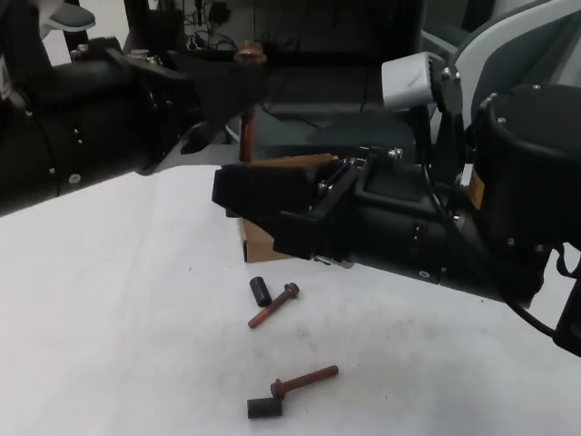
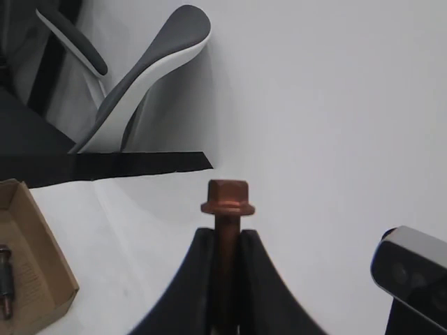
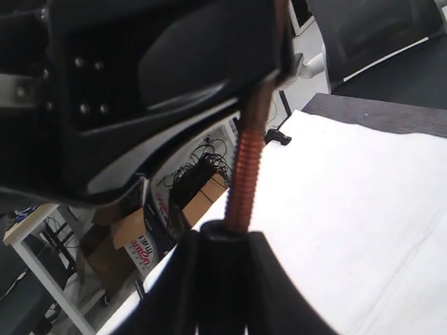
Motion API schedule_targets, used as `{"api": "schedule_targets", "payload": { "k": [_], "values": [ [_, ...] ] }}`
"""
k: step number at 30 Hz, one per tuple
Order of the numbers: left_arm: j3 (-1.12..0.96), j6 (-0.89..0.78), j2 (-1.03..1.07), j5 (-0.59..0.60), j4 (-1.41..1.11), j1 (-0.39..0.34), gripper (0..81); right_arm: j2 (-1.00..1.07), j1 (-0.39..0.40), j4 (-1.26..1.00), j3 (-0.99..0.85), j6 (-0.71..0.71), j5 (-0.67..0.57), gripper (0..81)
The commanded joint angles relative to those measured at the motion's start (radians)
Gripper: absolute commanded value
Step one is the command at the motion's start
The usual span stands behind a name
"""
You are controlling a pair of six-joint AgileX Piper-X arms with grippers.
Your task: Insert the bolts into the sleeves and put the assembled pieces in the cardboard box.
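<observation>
The bolt (image 2: 227, 199) is held upright, head uppermost, clamped between the fingers of the left gripper (image 2: 225, 241) just below the flange. The black sleeve (image 3: 223, 259) is gripped in the closed right gripper (image 3: 223, 239) directly beneath it. The threaded shank is seen to meet the sleeve's upper mouth, and the two long axes lie nearly in one line. How far the thread sits inside cannot be told. The coming move is judged to be a straight push along that shared axis, bolt downward or sleeve upward. The cardboard box (image 1: 259, 242) is found on the bench just beyond the right gripper, and what looks like an assembled piece (image 2: 5, 279) lies in it.
</observation>
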Motion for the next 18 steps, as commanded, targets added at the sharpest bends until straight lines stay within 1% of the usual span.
{"api": "schedule_targets", "payload": {
  "k": [1, 10, 18],
  "values": [
    [-0.003, 0.013, -0.010, -0.020, -0.015, -0.001, 1.7, 0.001, 0.004, -0.025, -0.011, 0.014, 0.022, 0.6],
    [-0.003, 0.019, -0.010, -0.020, -0.015, -0.001, 1.7, 0.001, 0.018, -0.027, -0.011, -0.031, 0.060, 0.6],
    [-0.003, 0.019, -0.010, -0.020, -0.015, -0.001, 1.7, 0.001, 0.018, -0.054, -0.011, -0.031, 0.098, 0.6]
  ]
}}
